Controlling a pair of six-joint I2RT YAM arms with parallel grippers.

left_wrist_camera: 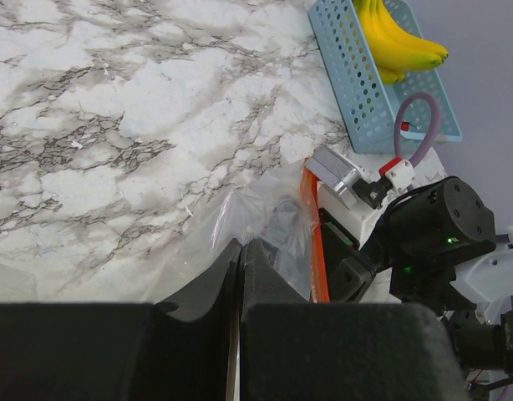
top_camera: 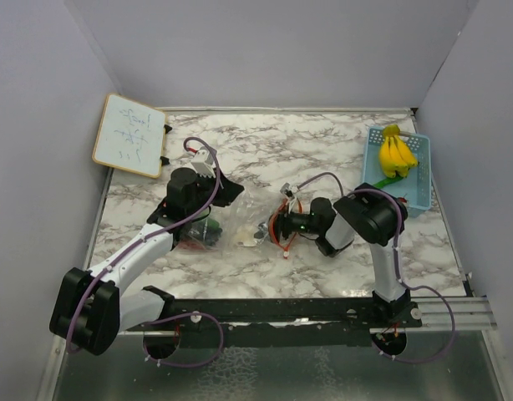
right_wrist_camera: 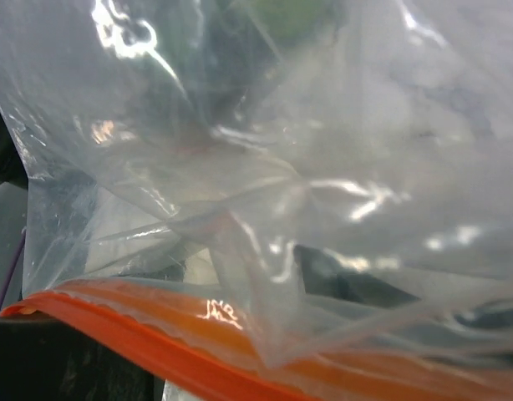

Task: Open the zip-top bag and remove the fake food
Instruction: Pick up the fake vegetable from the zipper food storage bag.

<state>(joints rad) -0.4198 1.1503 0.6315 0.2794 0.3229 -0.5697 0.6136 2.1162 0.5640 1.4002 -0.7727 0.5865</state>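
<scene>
Top external view is showing a clear zip-top plastic bag with an orange seal strip [top_camera: 237, 224] lying crumpled and glossy near the middle of the grey-veined white marble tabletop [top_camera: 323, 150]. Dark and green shapes are sitting inside its nine o'clock end, too small to name. The left claw [left_wrist_camera: 240, 255] is meeting the bag from nine o'clock and the right claw [top_camera: 280, 227] from three o'clock.

At two o'clock on the tabletop, a light-blue slotted plastic basket [top_camera: 411, 197] is carrying a yellow toy banana bunch [top_camera: 396, 154], with a green bean-like piece [top_camera: 390, 179] lying at the bunch's six o'clock.

Left wrist view is showing the left claw's fingers pressed together, pinching a fold of the bag's film; the orange strip is running at their three o'clock.

Right wrist view is being filled by wrinkled film, the orange strip crossing at six o'clock and a blurred lime-green shape [right_wrist_camera: 290, 12] showing through at twelve o'clock. The right claw is partly spread.

A wood-framed whiteboard [top_camera: 131, 134] at ten o'clock is bearing dark handwriting, too small to read.
</scene>
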